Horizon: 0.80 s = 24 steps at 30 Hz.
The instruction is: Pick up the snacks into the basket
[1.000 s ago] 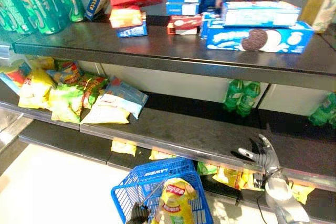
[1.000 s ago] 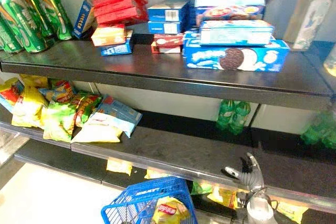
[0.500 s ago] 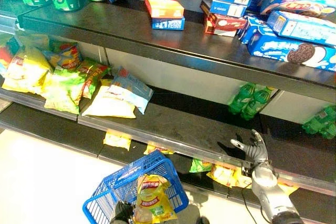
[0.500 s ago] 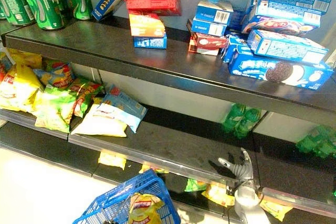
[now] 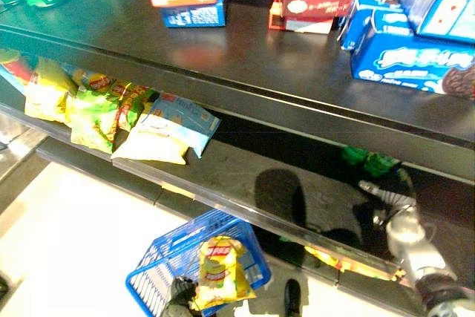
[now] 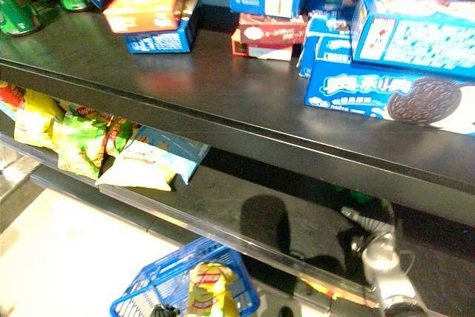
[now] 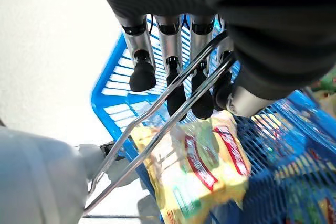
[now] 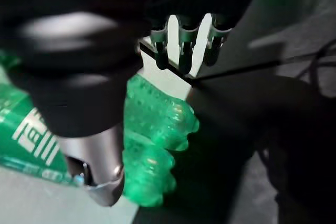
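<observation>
The shelving (image 5: 245, 64) carried cookie boxes (image 6: 386, 94) on its top shelf, and below it a middle shelf (image 5: 282, 191) held a pile of snack bags (image 5: 111, 113) at the robot's left and green bottles (image 5: 371, 161) standing at its right. The blue basket (image 5: 159, 276) hung low over the floor, its wire handle (image 7: 173, 108) hooked under the curled fingers (image 7: 176, 95) of the left hand (image 5: 182, 291), with one yellow chip bag (image 5: 217, 272) already inside. The right hand (image 5: 386, 202) was on the middle shelf with fingers (image 8: 181, 59) straight and loosely spread, holding nothing, just beside the bottles and well apart from the snack bags. Those bags looked light, puffy and crinkly, probably slippery and easy to crush; a soft pinch across the near edge or top seam of the pale blue-and-white bag (image 5: 167, 131) would likely hold best, since it lay nearest the open shelf
</observation>
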{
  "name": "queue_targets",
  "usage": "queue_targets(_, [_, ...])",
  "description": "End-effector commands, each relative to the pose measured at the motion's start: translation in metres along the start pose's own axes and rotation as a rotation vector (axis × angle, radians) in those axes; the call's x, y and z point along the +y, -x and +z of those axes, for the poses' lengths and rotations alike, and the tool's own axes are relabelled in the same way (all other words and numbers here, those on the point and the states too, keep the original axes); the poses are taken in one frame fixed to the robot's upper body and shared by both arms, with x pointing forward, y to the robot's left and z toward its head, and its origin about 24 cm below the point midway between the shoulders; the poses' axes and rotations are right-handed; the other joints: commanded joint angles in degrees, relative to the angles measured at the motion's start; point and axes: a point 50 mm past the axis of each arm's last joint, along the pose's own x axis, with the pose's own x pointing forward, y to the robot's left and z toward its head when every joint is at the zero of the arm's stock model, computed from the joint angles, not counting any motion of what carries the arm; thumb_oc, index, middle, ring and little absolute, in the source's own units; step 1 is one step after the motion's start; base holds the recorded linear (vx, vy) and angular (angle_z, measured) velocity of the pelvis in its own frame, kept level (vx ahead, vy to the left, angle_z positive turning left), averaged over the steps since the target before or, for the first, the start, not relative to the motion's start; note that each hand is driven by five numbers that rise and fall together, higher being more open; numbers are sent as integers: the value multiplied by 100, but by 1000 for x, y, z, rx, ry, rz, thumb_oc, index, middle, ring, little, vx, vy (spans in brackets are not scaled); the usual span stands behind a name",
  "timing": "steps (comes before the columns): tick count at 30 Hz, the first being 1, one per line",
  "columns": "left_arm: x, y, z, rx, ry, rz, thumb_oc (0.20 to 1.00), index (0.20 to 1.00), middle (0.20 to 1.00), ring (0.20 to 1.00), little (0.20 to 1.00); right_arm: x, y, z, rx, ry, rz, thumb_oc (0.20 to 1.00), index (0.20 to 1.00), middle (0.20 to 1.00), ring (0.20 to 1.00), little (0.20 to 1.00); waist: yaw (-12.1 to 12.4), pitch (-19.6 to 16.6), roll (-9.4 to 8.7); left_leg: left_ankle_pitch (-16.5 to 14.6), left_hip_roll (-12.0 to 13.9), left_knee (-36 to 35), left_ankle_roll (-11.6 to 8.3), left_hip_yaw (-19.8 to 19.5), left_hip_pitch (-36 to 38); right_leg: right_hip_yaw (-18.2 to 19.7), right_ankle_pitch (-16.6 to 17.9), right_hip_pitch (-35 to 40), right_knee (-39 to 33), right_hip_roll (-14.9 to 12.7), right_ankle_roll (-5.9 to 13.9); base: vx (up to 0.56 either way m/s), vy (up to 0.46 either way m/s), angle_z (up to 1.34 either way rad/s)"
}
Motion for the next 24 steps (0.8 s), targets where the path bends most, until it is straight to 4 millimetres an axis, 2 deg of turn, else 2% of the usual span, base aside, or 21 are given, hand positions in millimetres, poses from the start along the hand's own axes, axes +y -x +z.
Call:
queue_targets(1, [33,5,-65,188,-224,91,200,200,200,200,200,-14,-11,23,-71,-88,-90,1000,1000,1000,1000,1000,108,-14,-226,103,-209,-82,61,-96,-332,-48,-342,-23,175,-443,681,-22,-13,20])
queue_targets(10, [32,4,-61,172,-198,103,200,200,200,200,200,-35,-27,33,-59,-132,-193,1000,1000,1000,1000,1000,70,171,-115,78,-319,-82,134,30,-411,150,-244,-229,221,-538,721,-26,26,-2])
queue_targets(13, [31,5,-61,173,-193,102,200,200,200,200,200,-33,-29,37,-62,-123,-187,1000,1000,1000,1000,1000,70,232,-108,74,-346,-82,161,44,-425,205,-204,-289,228,-558,730,-5,6,-1])
queue_targets(19, [30,4,-57,149,-188,100,200,200,200,200,200,-16,-31,49,-88,-98,-137,1000,1000,1000,1000,1000,99,351,-123,72,-394,-82,216,67,-463,278,-123,-362,204,-605,746,2,18,-4])
queue_targets(24, [32,4,-57,136,-193,100,200,200,200,200,200,-6,-37,66,-114,-118,-109,1000,1000,1000,1000,1000,165,357,-156,79,-425,-82,228,49,-529,292,-59,-406,130,-613,753,-2,0,-1])
